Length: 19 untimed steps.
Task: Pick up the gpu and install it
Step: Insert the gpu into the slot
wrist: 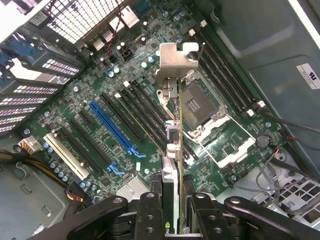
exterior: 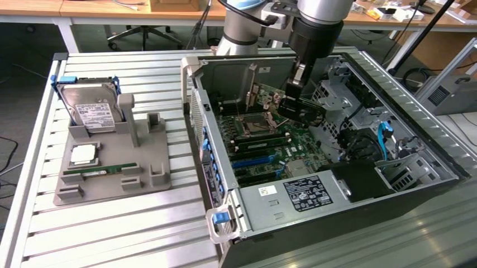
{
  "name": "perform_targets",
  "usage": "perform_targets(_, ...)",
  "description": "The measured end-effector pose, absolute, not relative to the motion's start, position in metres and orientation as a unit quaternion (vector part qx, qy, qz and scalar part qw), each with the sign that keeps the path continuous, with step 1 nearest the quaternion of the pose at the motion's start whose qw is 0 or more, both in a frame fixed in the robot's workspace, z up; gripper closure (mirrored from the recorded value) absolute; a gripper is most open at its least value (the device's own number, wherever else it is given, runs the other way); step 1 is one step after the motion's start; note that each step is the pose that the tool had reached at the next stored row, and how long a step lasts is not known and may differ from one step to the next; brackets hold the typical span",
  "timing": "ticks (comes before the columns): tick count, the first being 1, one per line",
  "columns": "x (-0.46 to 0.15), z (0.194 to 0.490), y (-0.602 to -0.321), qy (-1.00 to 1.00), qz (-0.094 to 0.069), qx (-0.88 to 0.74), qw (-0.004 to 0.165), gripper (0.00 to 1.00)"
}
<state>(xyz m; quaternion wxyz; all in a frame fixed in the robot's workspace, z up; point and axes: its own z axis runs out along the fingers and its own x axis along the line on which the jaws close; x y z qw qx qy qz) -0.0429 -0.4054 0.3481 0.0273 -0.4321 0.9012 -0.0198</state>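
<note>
We see an arm point(exterior: 242, 33) of thick, smooth silver-grey tubes; a pale blue ring caps the joint at the 12 o'clock end of the rear tube. A thin black cable point(exterior: 257, 17) curls across to a small grey block on its 3 o'clock side. The wrist section is a glossy black cylinder. The gripper point(wrist: 177, 182) is matte black throughout: two curved outer links, each with a round pivot fastener, flank two straight inner bars drilled with columns of small round holes.

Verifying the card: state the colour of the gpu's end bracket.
Silvery metal: end bracket of the gpu, clearest in the wrist view.
</note>
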Motion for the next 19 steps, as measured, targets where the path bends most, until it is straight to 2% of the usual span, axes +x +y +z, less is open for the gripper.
perform_targets(19, -0.0429, 0.3478, -0.4054, 0.886, -0.019, -0.463, 0.028, 0.73)
